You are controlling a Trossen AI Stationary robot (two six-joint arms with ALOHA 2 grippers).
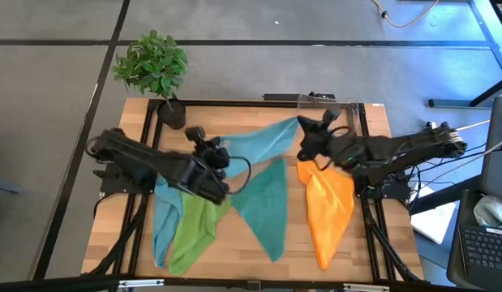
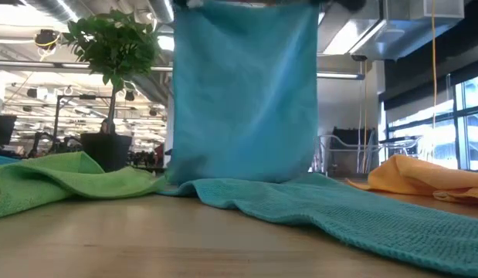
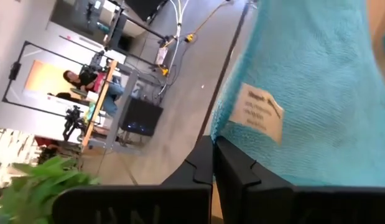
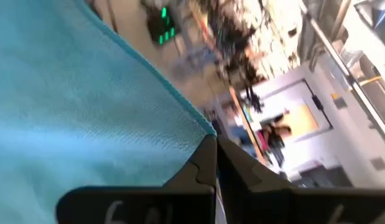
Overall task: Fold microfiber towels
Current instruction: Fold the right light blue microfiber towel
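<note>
Both end effectors clamped on teal towel (image 1: 263,174): left end effector (image 1: 220,154) at 9 o'clock corner, right end effector (image 1: 306,136) at 2 o'clock, cloth stretched above bench (image 1: 372,251).

Grey floor (image 1: 56,122) with dark seams; bright windows (image 2: 447,131); ceiling strip lights (image 2: 350,31).

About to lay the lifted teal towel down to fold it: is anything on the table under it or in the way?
Yes. Another teal towel, darker than the one held up by the left gripper and right gripper, lies on the table between the lime green towel and orange towel. The green one touches it; the orange lies apart.
</note>
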